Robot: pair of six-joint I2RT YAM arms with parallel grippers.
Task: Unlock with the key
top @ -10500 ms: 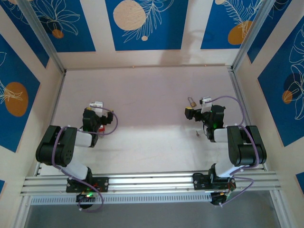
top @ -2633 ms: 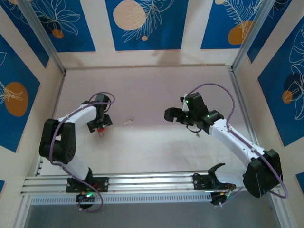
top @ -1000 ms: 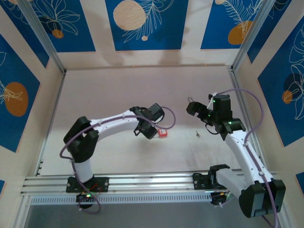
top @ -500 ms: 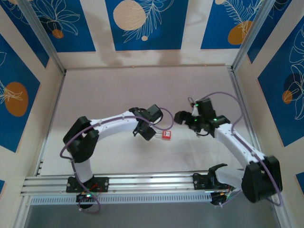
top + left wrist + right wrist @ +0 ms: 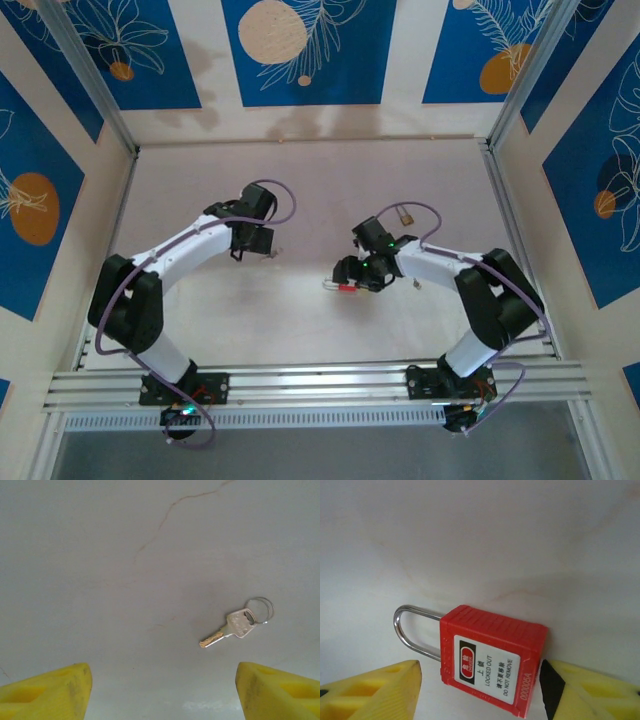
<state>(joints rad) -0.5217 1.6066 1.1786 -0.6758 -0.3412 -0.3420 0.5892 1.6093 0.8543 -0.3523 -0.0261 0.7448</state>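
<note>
The key (image 5: 235, 627) is small and silver with a wire ring, and it lies flat on the table ahead of my left gripper (image 5: 162, 697). That gripper is open, with nothing between its yellow fingertips (image 5: 47, 690). From above, the key (image 5: 274, 252) lies just right of the left gripper (image 5: 252, 242). The red padlock (image 5: 490, 660) lies label up between the fingers of my right gripper (image 5: 480, 695). Its black pad (image 5: 551, 690) sits at the lock's base, and the other finger stands beside the steel shackle (image 5: 402, 630) with a gap to the body. From above, the red padlock (image 5: 343, 288) sits under the right gripper (image 5: 352, 272).
A small brass padlock (image 5: 405, 214) lies behind the right arm. A tiny dark thing (image 5: 417, 283) lies on the table right of the right gripper. The pale table (image 5: 300, 330) is walled on three sides, and the arm bases sit on a rail (image 5: 320, 385) at the near edge.
The left gripper let go of the red padlock, opened and swung back left to the key. The right gripper moved left and down onto the red padlock, its jaws narrowing.
</note>
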